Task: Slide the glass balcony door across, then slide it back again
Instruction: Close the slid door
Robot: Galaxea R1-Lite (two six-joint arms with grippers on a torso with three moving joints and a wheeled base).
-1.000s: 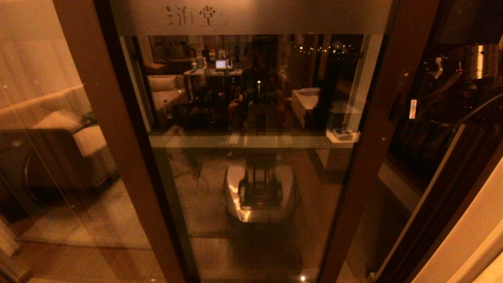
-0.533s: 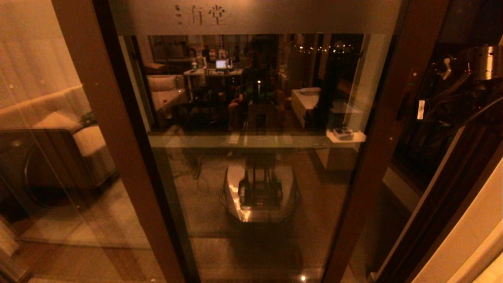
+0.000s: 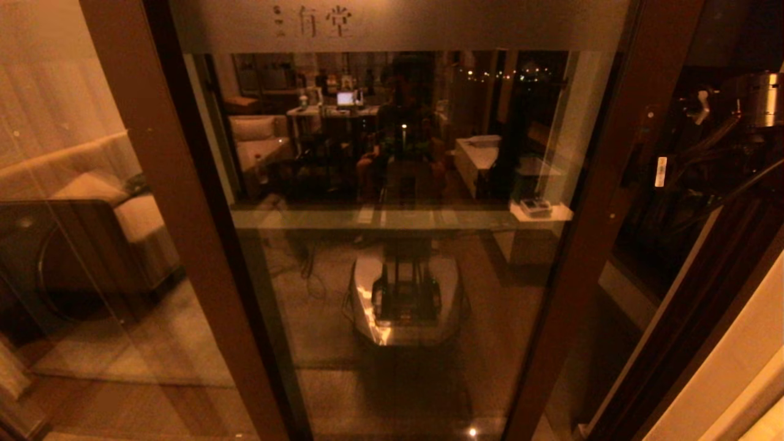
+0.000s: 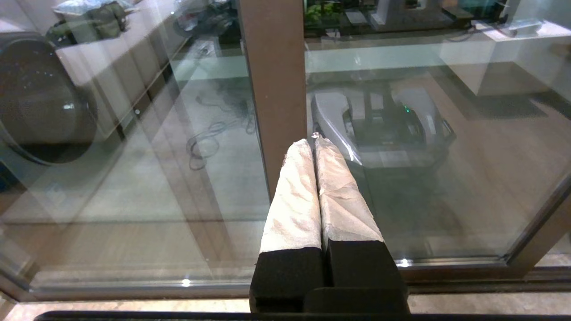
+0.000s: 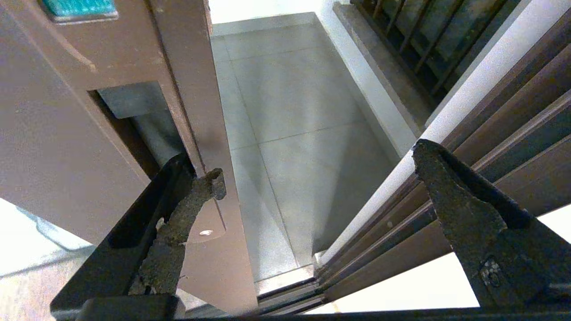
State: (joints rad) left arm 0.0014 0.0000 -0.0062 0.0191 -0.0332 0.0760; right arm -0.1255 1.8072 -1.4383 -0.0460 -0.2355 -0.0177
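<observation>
dim balcony; right gripper (image 5: 316,178) gapes at glass balcony door (image 5: 134,111), left gripper (image 4: 314,142) closed.

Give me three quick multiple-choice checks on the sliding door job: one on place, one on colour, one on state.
1. Where is the right gripper?
A. At the door's right edge
B. On the sofa
C. On the floor

2. What colour is the door frame?
A. White
B. Brown
C. Green

3. How does the left gripper stand?
A. Wide open
B. Shut on a cloth
C. Shut, empty

Key: 1 A, one finger sits in the stile's recess; 2 B, brown wood surrounds the glass; 3 C, wrapped fingers press together.
</observation>
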